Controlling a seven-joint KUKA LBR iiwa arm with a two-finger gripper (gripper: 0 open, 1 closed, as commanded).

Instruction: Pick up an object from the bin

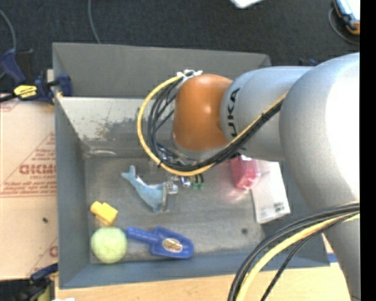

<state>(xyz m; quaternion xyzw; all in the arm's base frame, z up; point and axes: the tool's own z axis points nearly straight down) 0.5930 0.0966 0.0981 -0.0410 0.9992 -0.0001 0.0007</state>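
My gripper (172, 188) hangs low over the middle of the bin, mostly hidden under the arm's orange cover. Its visible tip is right at the right end of a light blue whale-shaped toy (143, 189) that lies flat on the bin floor with its tail pointing up-left. Whether the tip touches the toy cannot be made out. Nothing can be seen held in the gripper.
A small yellow block (104, 212) lies left of the toy. Along the front wall sit a yellow-green ball (108, 244) and a blue scoop-like tool (162, 242). A pink object (243, 174) and a white card (270, 197) lie at the right, partly under the arm.
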